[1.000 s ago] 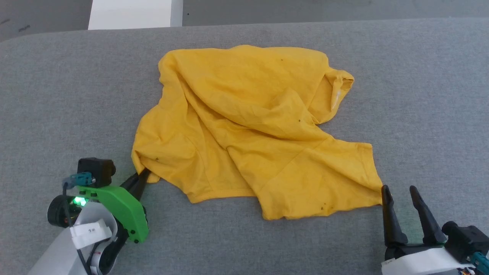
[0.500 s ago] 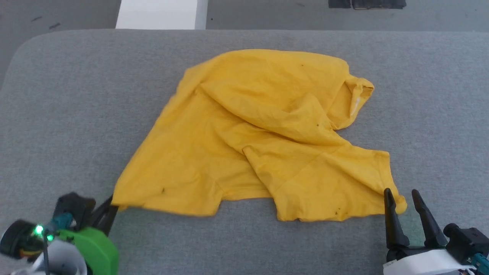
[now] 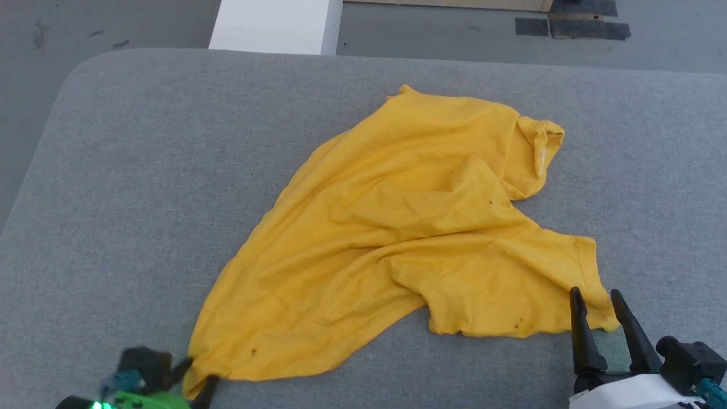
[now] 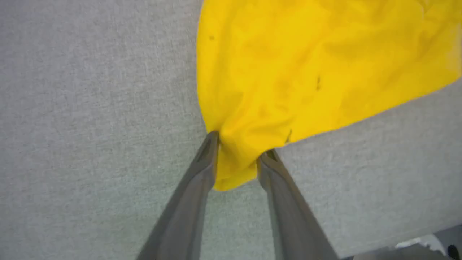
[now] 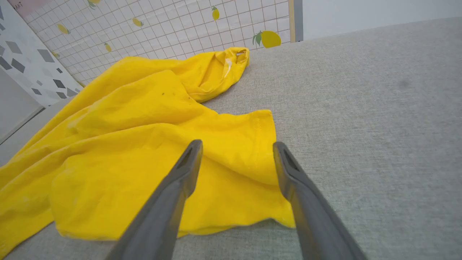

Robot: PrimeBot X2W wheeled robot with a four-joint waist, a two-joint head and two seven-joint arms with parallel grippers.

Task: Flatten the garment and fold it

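Garment (image 3: 397, 227): yellow, plain side up, creased, at the middle of the surface (image 3: 142, 170), one corner drawn out toward the near-left corner, seemingly to spread it.
Left claw (image 3: 200, 369): released, fingers parted around that bunched corner.
Right claw (image 3: 594, 291): released, astride the near-right hem, seemingly poised to grasp.

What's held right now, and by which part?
Left gripper has the bright yellow soft T-shirt corner between parted fingers; grip cannot be told. Right gripper open, empty.
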